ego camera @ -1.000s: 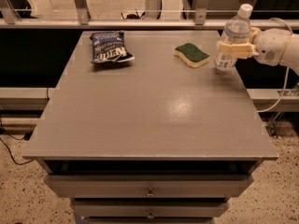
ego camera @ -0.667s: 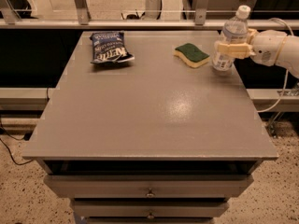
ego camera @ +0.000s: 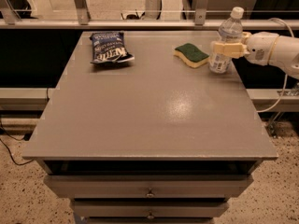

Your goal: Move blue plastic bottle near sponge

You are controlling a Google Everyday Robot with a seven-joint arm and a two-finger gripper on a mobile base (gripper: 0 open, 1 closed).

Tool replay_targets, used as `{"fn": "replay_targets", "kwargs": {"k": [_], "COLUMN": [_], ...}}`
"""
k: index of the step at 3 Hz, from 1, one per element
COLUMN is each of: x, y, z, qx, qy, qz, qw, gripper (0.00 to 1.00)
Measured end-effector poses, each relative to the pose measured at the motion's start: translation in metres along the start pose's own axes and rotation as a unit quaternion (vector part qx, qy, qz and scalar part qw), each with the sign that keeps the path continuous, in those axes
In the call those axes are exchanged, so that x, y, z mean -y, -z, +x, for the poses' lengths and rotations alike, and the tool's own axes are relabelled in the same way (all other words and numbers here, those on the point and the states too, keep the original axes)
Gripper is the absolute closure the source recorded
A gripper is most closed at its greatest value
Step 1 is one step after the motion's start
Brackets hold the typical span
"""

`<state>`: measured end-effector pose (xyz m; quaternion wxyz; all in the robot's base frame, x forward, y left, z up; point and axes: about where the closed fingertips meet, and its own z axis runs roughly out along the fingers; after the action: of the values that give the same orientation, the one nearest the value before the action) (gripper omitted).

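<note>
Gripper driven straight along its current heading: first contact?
The gripper, at the table's far right letting go of the blue plastic bottle, points left. The sponge lies first in that line; the bottle would probably touch it first, though depth is uncertain.

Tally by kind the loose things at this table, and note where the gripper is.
Bottles: 1, the blue plastic bottle, with the gripper opening around its middle at the back right of the table
Sponges: 1, the sponge
Snack bags: 1, the snack bag
Total: 3
</note>
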<state>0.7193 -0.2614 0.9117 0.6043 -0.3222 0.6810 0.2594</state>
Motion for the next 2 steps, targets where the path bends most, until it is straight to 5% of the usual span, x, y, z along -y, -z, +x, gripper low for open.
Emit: {"fn": "replay_targets", "kwargs": {"k": [2], "x": [0.0018], "y": [-0.0039], "z": [0.0012], "qx": [-0.007], "qy": [-0.013], "qz": [0.002], "qw": [0.9999], "gripper": [0.15]}}
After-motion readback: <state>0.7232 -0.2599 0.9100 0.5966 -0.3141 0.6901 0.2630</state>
